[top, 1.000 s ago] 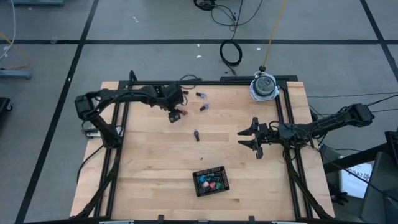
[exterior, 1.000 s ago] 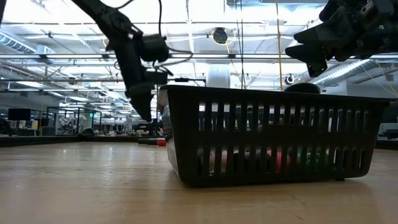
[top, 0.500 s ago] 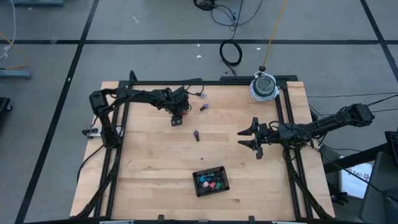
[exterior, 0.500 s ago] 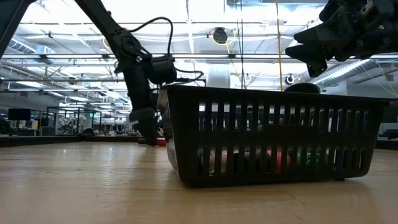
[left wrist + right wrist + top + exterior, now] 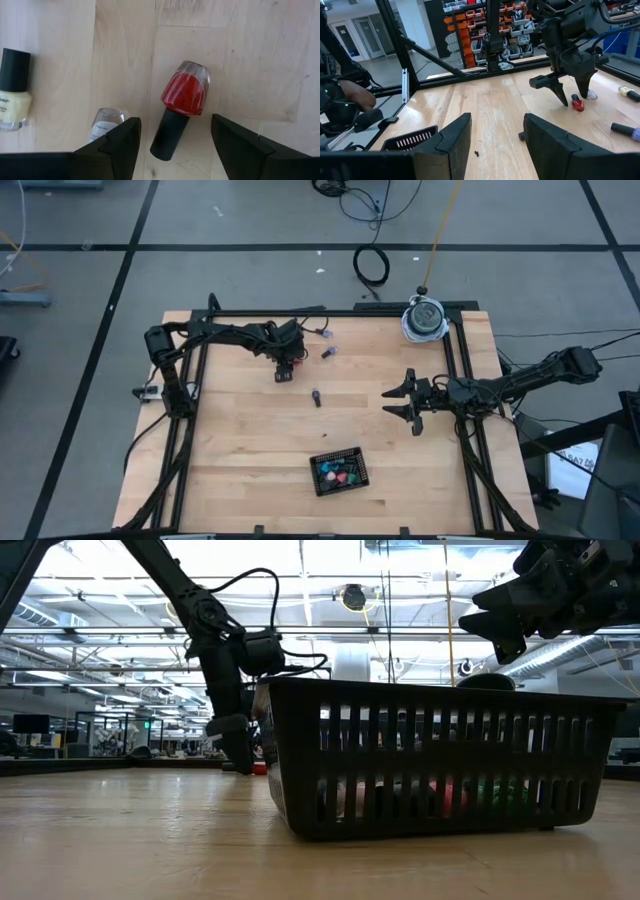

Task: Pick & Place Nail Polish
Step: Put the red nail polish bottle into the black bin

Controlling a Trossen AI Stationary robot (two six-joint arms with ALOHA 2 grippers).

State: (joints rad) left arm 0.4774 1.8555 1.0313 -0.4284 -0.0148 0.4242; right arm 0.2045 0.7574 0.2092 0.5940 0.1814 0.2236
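Observation:
A red nail polish bottle (image 5: 182,107) with a black cap lies on its side on the wooden table. My left gripper (image 5: 175,145) stands open over it, pointing steeply down, one finger on each side of the cap and clear of it. The high view puts this gripper (image 5: 285,370) left of the table's centre, toward the far edge. A clear bottle (image 5: 102,125) and a pale yellow one (image 5: 12,92) lie beside the red one. My right gripper (image 5: 400,402) hangs open and level above the table's right side, holding nothing.
A black grid basket (image 5: 340,471) with several coloured bottles in it stands near the front edge. Loose bottles lie at the far side: a purple one (image 5: 327,352), another (image 5: 322,333), and a dark one (image 5: 316,397) mid-table. A round white object (image 5: 425,318) sits at the far right corner.
My left gripper has come down toward the red bottle and rolled about its own axis, then held nearly still for the last half second. Its fingers now stand close to the table on either side of the bottle. The bottles have not moved.

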